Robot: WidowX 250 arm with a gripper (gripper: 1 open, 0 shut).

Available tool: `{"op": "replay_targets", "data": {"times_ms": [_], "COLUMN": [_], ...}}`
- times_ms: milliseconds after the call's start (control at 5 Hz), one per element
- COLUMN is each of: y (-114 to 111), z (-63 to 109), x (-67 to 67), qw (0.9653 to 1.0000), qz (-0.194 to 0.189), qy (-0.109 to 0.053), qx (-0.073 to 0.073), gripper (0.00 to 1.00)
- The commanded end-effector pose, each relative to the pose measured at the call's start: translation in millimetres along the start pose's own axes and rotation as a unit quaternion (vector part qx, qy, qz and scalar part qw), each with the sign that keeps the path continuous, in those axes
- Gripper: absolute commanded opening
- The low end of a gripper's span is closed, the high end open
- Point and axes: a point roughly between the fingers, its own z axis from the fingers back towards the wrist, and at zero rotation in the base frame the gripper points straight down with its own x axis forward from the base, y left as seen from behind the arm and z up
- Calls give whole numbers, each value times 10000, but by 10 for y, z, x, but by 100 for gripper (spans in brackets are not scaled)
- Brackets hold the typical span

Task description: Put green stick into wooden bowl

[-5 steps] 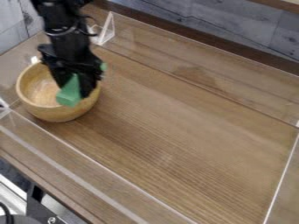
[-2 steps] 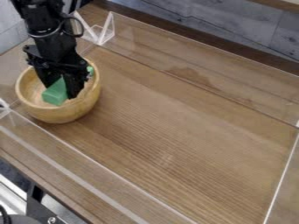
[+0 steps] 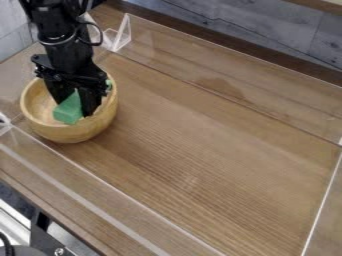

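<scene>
Gripper (image 3: 71, 98), now shifted over wooden bowl (image 3: 34, 118), clamped on green stick (image 3: 67, 109), above wood-grain table (image 3: 214, 150).

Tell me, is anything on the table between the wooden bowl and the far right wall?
No. In the camera view, only bare table stretches from the wooden bowl to the clear wall.

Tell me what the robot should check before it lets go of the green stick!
1. Gripper shut on the stick: ok.
2. Stick over the bowl's hollow, not its rim: ok.
3. Stick's low end down inside the bowl: ok.
4. Stick touching the bowl's bottom: cannot tell, the gripper hides it.
5. Bowl upright on the table: ok.
6. Nothing else in the bowl: cannot tell, part is hidden.
</scene>
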Motion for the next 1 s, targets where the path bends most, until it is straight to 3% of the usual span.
{"op": "replay_targets", "data": {"times_ms": [0,800], "y": [-9,-13], "z": [125,78], "x": [79,75], "qw": [9996,9997], "qz": [-40,5], "qy": [-247,-239], "qx": [99,111], "gripper": [0,0]}}
